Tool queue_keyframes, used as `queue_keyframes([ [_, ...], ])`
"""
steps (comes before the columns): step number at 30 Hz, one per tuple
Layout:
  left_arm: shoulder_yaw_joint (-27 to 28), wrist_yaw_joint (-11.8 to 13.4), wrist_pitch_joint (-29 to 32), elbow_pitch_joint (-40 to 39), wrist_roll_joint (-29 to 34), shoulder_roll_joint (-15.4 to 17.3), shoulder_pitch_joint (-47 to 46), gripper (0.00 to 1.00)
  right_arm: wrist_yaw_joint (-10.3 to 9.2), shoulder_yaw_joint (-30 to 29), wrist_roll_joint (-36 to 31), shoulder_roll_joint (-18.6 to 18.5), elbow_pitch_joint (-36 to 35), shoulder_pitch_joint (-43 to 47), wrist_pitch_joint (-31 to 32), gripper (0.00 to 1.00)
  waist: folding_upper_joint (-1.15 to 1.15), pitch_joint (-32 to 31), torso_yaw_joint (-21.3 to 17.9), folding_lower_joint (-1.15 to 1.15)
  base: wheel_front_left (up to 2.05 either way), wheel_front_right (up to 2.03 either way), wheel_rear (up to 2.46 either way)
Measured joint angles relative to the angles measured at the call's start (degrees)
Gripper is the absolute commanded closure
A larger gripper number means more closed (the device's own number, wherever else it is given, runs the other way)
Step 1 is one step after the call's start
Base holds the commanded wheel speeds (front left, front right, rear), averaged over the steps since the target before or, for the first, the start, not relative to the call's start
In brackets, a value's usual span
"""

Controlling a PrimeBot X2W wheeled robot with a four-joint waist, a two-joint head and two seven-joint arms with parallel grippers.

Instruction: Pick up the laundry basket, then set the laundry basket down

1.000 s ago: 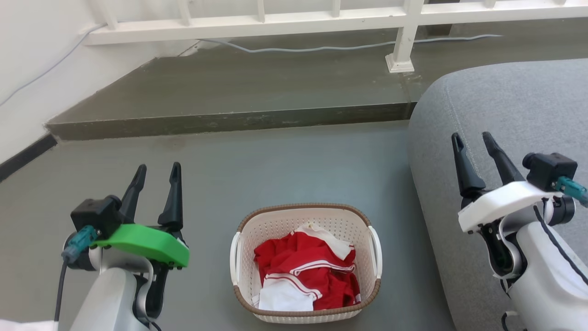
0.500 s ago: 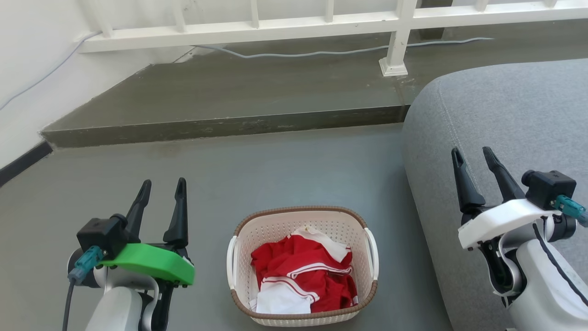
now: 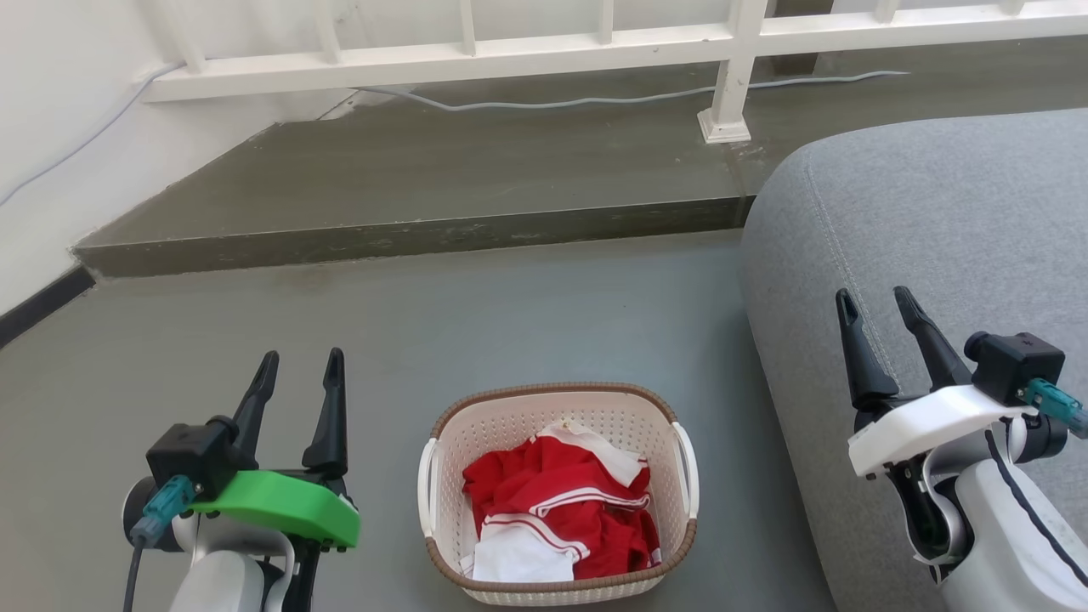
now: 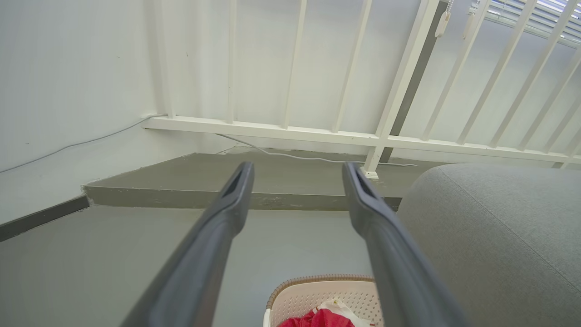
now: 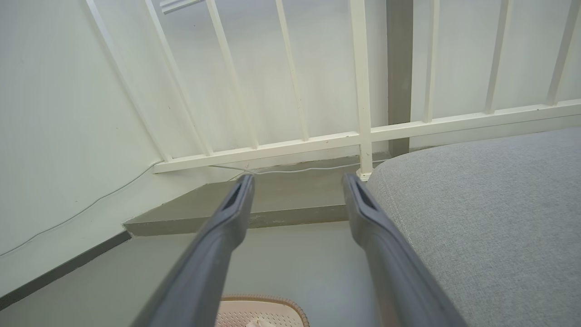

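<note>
Down on the grey floor (image 3: 510, 314), the laundry basket (image 3: 510, 422) stood between the left gripper (image 3: 303, 357) and the right gripper (image 3: 873, 296), touching neither; both jaws were spread open and held nothing.

Grey floor (image 3: 510, 323) with a low step (image 3: 408, 234) at the back, white railing (image 3: 476, 53) standing on it and a pale cable (image 3: 544, 104) trailing along under that. Grey sofa (image 3: 935, 221) on the right, white wall (image 3: 59, 127) left. Crumpled red-and-white clothes (image 3: 578, 510) up front.
</note>
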Motion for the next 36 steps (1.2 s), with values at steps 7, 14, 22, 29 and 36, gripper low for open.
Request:
queue_keyframes([
  [7, 0.44, -0.01, 0.0, -0.43, 0.46, -0.29, 0.63, 0.0, 0.51, -0.83, -0.59, 0.56, -0.37, 0.78, 0.0, 0.0, 0.0, 0.12, 0.09, 0.0, 0.0, 0.0, 0.0],
  [14, 0.9, -0.07, 0.0, -0.81, 0.57, -0.77, 1.0, 0.0, 1.01, -1.53, -1.19, 1.07, -0.57, 0.92, 0.0, 0.0, 0.0, 0.22, 0.22, 0.0, 0.0, 0.0, 0.0],
  [22, 1.21, -0.56, 0.0, -0.89, 0.9, -1.08, 1.68, 0.0, 1.51, -2.29, -1.81, 1.72, -0.58, 1.76, 0.0, 0.0, 0.0, 0.29, 0.37, 0.0, 0.0, 0.0, 0.0],
  [29, 0.33, -1.1, 0.25, -0.25, 0.86, -1.52, 2.12, 1.0, 1.48, -2.61, -2.16, 2.52, 0.68, 2.64, 0.02, 1.0, 0.0, 0.23, 0.53, 0.0, 0.0, 0.0, 0.0],
  [36, 0.46, -1.1, 0.86, 1.07, -0.98, -1.72, 3.6, 1.0, 1.48, -3.46, -0.26, 3.57, 2.0, 4.52, 0.88, 1.0, 0.0, 0.2, 0.67, 0.01, 0.0, 0.0, 0.0],
])
